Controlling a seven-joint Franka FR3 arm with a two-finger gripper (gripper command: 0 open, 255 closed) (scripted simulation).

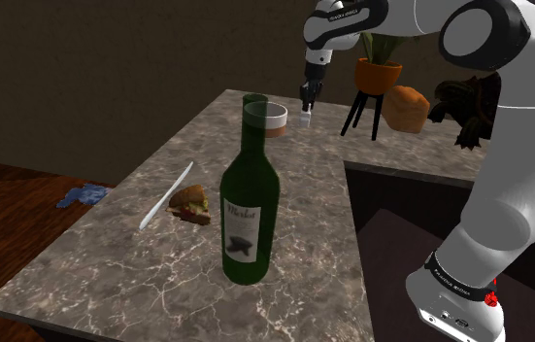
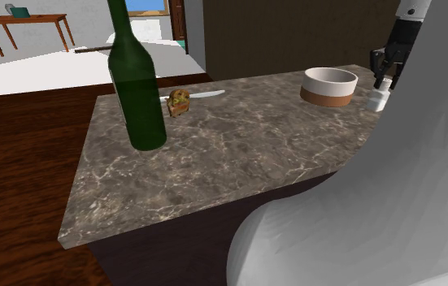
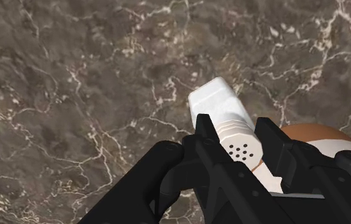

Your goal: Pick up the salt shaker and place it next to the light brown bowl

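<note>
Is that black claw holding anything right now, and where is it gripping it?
Yes: the gripper clasps the white salt shaker, its fingers on either side near the holed top.

Counter (image 1: 110, 272): brown stone with white veins, smooth, faint sheen.
Bottle (image 1: 249, 194): dark green glass, glossy; I see a paper label.
Salt shaker (image 3: 222, 108): plain white, smooth, matt.
Bowl (image 2: 328, 85): smooth, white above light brown.
My gripper (image 3: 234, 130): black, matt.
Floor (image 2: 19, 187): dark polished wood.

Found white ribbed salt shaker (image 3: 222, 105), perforated top toward the wrist, clasped in gripper (image 3: 233, 127), just beside upright bowl (image 2: 328, 97), white above, light brown below.
</note>
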